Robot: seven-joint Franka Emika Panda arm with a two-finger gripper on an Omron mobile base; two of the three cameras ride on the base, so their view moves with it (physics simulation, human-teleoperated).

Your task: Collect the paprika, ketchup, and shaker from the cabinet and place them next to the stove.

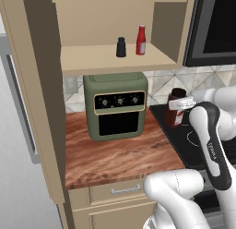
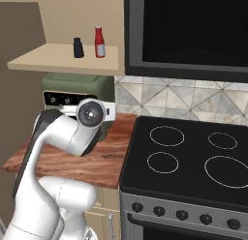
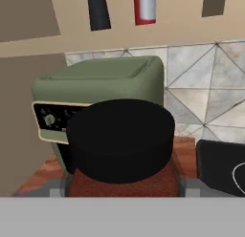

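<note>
- My jaws [image 3: 123, 186] sit either side of the paprika [image 1: 175, 108], spread wide around its body; the jar fills the gap between my fingertips [image 3: 56, 188], so I have hold of it.
- In the hand view the paprika's black cap rises right in front of the camera, with the reddish-brown jar just below it.
- From the left base view, the paprika stands upright at the left edge of the stove [image 2: 193, 157], close to where the black glass meets the bench [image 1: 115, 154]. I cannot tell whether its base touches the surface.
- The ketchup [image 1: 141, 39] stands upright on the cabinet [image 1: 106, 57] shelf, above and to the left of my hand.
- The shaker [image 1: 120, 47] stands upright on the same shelf, just left of the ketchup and apart from it.
- A green toaster oven [image 1: 116, 105] sits on the bench under the cabinet, against the tiled wall, left of the paprika.
- The stove has four white burner rings, and black knobs along its steel front.
- A drawer [image 1: 120, 191] with a metal handle sits under the bench's near edge.
</note>
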